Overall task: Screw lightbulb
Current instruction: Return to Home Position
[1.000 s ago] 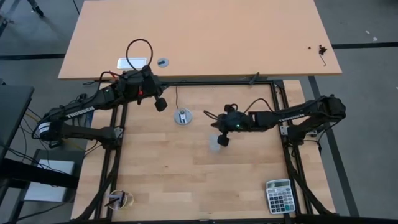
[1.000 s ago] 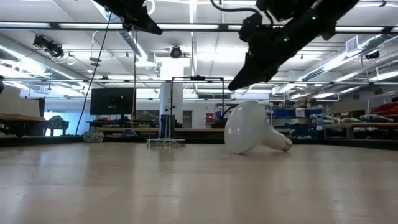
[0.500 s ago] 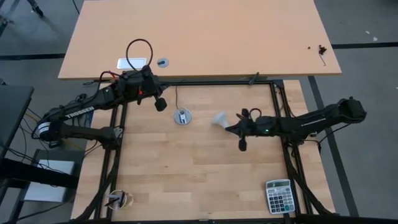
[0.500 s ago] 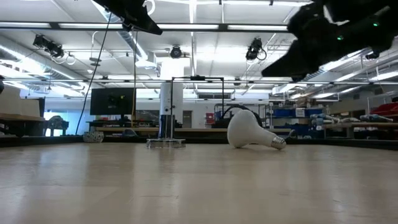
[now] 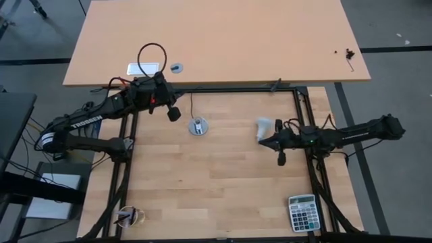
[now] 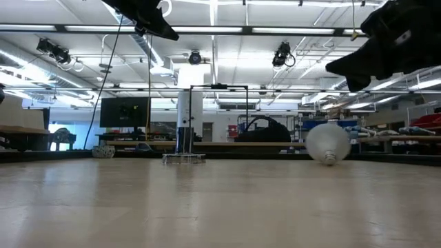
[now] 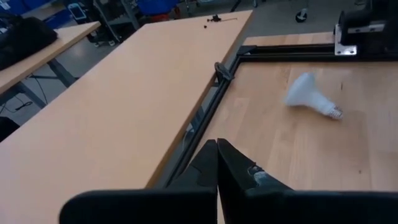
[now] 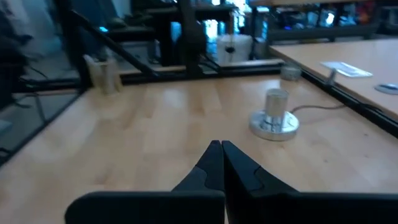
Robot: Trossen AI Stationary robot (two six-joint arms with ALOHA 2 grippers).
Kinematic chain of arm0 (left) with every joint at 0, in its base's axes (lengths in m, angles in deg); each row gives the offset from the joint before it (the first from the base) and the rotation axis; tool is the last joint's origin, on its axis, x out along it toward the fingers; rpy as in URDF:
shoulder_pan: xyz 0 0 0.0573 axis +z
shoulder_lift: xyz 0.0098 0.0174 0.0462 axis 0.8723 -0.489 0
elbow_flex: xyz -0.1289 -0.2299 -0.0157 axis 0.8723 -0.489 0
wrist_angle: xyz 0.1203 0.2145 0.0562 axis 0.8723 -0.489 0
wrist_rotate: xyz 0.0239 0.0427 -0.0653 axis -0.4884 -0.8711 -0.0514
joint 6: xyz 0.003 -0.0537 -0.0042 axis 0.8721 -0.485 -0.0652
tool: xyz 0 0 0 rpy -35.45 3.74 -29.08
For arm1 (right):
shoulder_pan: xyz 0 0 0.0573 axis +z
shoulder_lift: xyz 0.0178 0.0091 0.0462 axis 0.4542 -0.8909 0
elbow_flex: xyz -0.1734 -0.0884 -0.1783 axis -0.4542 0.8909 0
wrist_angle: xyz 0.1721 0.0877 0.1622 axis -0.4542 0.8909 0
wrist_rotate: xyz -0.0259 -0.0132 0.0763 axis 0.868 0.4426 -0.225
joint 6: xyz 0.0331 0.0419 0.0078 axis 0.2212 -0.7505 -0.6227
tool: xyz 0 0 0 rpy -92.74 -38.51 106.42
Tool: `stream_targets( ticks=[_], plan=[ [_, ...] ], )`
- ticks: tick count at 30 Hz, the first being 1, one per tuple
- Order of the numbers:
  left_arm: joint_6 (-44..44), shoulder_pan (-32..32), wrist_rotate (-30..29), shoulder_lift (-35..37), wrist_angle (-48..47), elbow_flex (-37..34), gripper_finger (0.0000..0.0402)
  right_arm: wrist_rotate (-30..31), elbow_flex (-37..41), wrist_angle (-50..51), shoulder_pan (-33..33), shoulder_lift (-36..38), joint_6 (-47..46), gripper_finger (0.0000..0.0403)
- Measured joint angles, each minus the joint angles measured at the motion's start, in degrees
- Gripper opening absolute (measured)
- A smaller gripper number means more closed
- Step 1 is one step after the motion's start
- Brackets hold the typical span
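The white cone-shaped lightbulb (image 5: 264,128) lies on its side on the wooden table, right of the middle. It also shows in the left wrist view (image 7: 308,98) and in the low view (image 6: 327,142). The round grey socket (image 5: 198,126) with its black cord stands on the table left of the bulb and shows in the right wrist view (image 8: 273,119). My right gripper (image 5: 281,160) is shut and empty, raised above the table just near-side of the bulb. My left gripper (image 5: 174,113) is shut and empty, held high at the far left, near the socket.
A calculator (image 5: 302,212) lies at the near right corner and a small cup-like thing (image 5: 128,216) at the near left. A black frame rail (image 5: 229,88) runs along the far edge, with a larger table (image 5: 270,40) behind it.
My right gripper has swung from the table's middle toward the right edge, staying shut. The lightbulb has rolled from under it toward the far side and then to the right, turning about as it went. My left gripper has kept still.
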Motion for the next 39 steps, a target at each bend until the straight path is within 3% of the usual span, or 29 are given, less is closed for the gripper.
stream_targets(
  ticks=[24,35,39],
  plan=[
    [0.00,0.00,-0.01,0.02,-0.01,0.00,0.0000,-2.53,3.08,20.56,-0.10,33.52,1.36,0.0000],
    [-0.02,0.00,-0.05,0.13,-0.08,-0.02,0.0000,-13.08,6.29,9.38,-1.11,33.19,3.48,0.0000],
    [-0.02,0.00,-0.04,0.13,0.03,-0.02,0.0000,-12.91,6.29,12.56,-4.35,32.71,2.88,0.0000]
  ],
)
